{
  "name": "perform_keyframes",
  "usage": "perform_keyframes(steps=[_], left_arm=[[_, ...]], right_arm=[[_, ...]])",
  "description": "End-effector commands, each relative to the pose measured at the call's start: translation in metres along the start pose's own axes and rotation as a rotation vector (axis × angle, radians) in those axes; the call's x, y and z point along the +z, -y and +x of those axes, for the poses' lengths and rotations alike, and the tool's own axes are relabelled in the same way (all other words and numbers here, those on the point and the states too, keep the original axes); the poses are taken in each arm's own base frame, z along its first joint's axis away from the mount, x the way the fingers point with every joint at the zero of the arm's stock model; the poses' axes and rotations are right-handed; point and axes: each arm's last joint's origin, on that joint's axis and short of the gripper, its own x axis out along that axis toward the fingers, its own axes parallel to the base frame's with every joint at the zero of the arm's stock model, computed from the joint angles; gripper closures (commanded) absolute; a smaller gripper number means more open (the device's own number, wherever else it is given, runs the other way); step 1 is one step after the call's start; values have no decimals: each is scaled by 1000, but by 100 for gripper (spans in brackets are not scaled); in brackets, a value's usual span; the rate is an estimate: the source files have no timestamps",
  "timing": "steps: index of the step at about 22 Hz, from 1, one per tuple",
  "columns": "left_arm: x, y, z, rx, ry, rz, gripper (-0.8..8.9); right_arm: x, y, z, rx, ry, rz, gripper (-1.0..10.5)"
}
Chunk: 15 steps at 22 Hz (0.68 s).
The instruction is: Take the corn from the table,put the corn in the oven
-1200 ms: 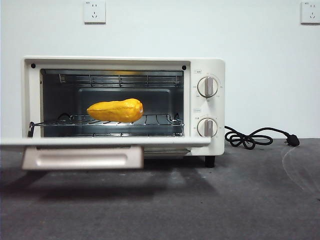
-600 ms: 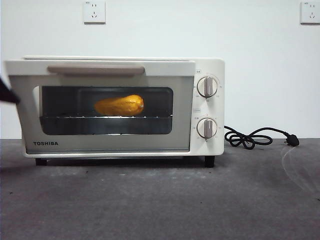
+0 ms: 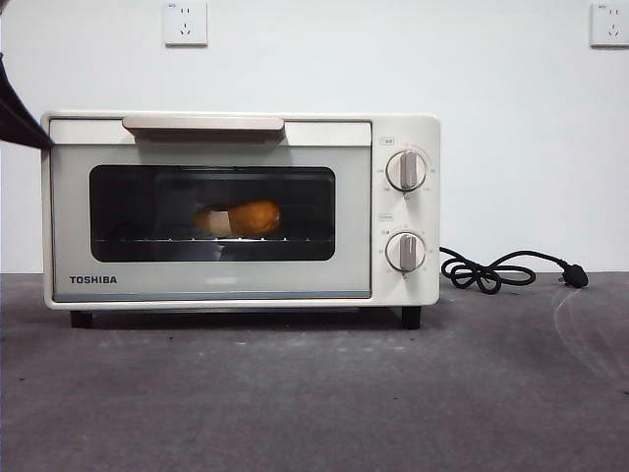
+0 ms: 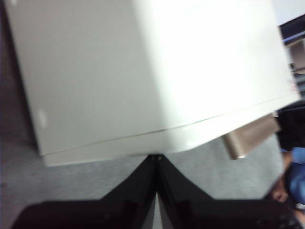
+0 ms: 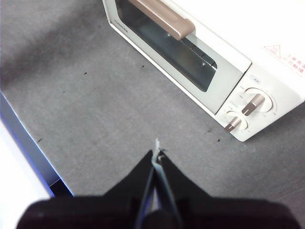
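The cream-white oven [image 3: 241,211] stands on the dark grey table [image 3: 314,393] with its door closed. Behind the dark door glass the yellow-orange corn [image 3: 246,218] lies on the wire rack, dimly lit. My left gripper [image 4: 156,156] is shut and empty, its tips close against the oven's [image 4: 143,71] upper corner by the handle [image 4: 250,138]; in the front view it shows only as a black tip [image 3: 18,123] at the oven's upper left. High above the bare table in front of the oven [image 5: 205,52] hangs my right gripper [image 5: 156,153], shut on nothing.
Two round knobs [image 3: 407,170] sit on the oven's right panel. A black cord with plug [image 3: 511,270] lies on the table right of the oven. A wall with sockets [image 3: 187,24] stands behind. The table's edge [image 5: 28,143] shows in the right wrist view.
The oven door swung up from lying open to fully closed. The corn now shows dimmer behind the glass. The black gripper tip at the left rose to the oven's top corner.
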Motion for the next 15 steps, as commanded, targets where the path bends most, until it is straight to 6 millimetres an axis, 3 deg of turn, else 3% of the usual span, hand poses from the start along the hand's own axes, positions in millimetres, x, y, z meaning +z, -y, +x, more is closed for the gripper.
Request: perform_keyframes(steps=[1, 15], left_arm=[[5, -1, -2, 63, 38, 33, 822], [3, -2, -3, 50, 24, 22, 822]], right_arm=[[1, 0, 0, 3, 8, -3, 958], [1, 0, 0, 3, 7, 17, 958]])
